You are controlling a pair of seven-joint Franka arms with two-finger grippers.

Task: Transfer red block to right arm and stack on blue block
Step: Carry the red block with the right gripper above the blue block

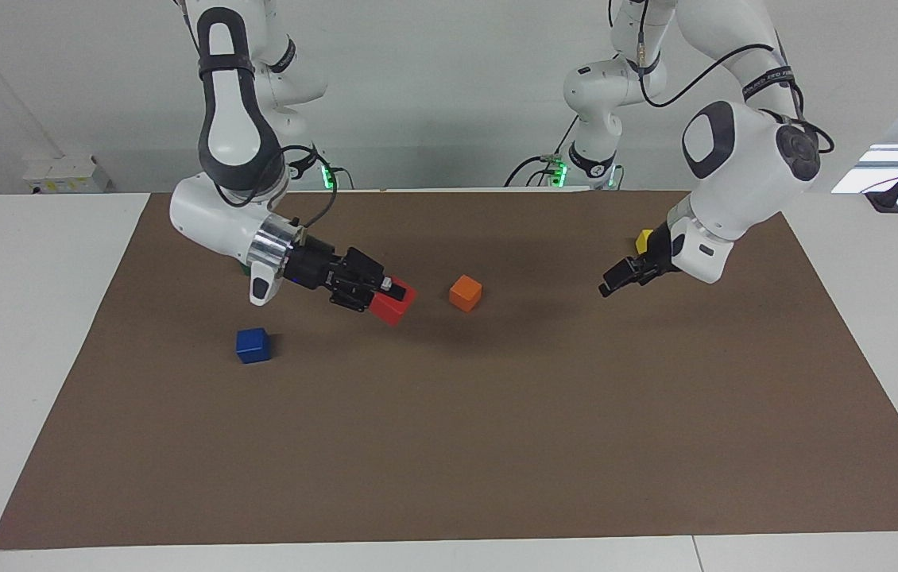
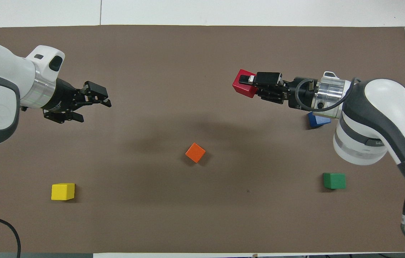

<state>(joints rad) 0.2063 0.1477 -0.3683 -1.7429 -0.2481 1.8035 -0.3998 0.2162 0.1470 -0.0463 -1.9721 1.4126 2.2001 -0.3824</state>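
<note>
My right gripper (image 1: 383,295) (image 2: 249,85) is shut on the red block (image 1: 396,309) (image 2: 241,89), tilted down and holding it above the mat between the blue block and the orange cube. The blue block (image 1: 253,345) rests on the mat toward the right arm's end. In the overhead view the right wrist covers part of the blue block (image 2: 318,120). My left gripper (image 1: 613,286) (image 2: 94,108) hangs open and empty over the mat toward the left arm's end, near the yellow cube.
An orange cube (image 1: 466,292) (image 2: 195,152) sits mid-mat. A yellow cube (image 1: 644,238) (image 2: 63,191) lies near the left arm's base. A green cube (image 2: 334,180) lies near the right arm's base. The brown mat (image 1: 497,445) covers the table.
</note>
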